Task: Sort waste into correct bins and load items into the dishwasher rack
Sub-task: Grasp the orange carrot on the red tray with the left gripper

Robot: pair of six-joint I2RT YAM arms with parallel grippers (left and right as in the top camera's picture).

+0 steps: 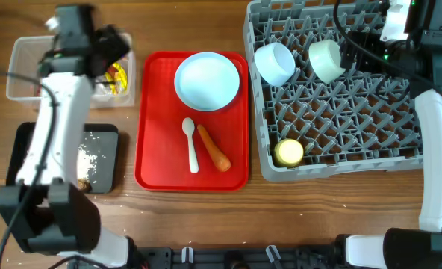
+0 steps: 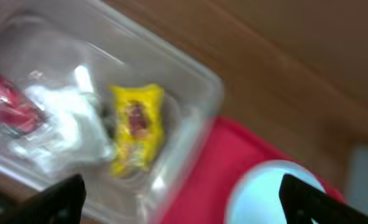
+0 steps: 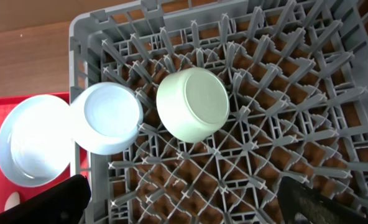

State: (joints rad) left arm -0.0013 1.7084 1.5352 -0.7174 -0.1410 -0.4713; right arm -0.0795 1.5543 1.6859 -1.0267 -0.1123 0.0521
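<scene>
The left arm (image 1: pixel 57 112) runs up the left side of the overhead frame. Its left gripper (image 2: pixel 181 186) hangs above the clear tub (image 1: pixel 27 52) at upper left, jaws wide apart and empty. The right arm (image 1: pixel 434 127), cut off by the right edge, holds the right gripper (image 3: pixel 184 186) over the dishwasher rack (image 1: pixel 340 149), jaws also spread wide and empty.

Two pale blue-green bowls (image 3: pixel 106 118) (image 3: pixel 193 106) lie tilted in the rack's upper part, and a yellow cup (image 1: pixel 288 152) sits at its lower left. The left wrist view is blurred but shows a yellow wrapper (image 2: pixel 137 124), a red wrapper (image 2: pixel 7 106) and white tissue (image 2: pixel 72 124) in the tub. The left arm hides part of the black tray (image 1: pixel 105 161), which holds rice grains (image 1: pixel 83 157). The plate (image 1: pixel 207 81), spoon (image 1: pixel 191 146) and carrot (image 1: pixel 213 148) lie on the red tray (image 1: pixel 150 112).
</scene>
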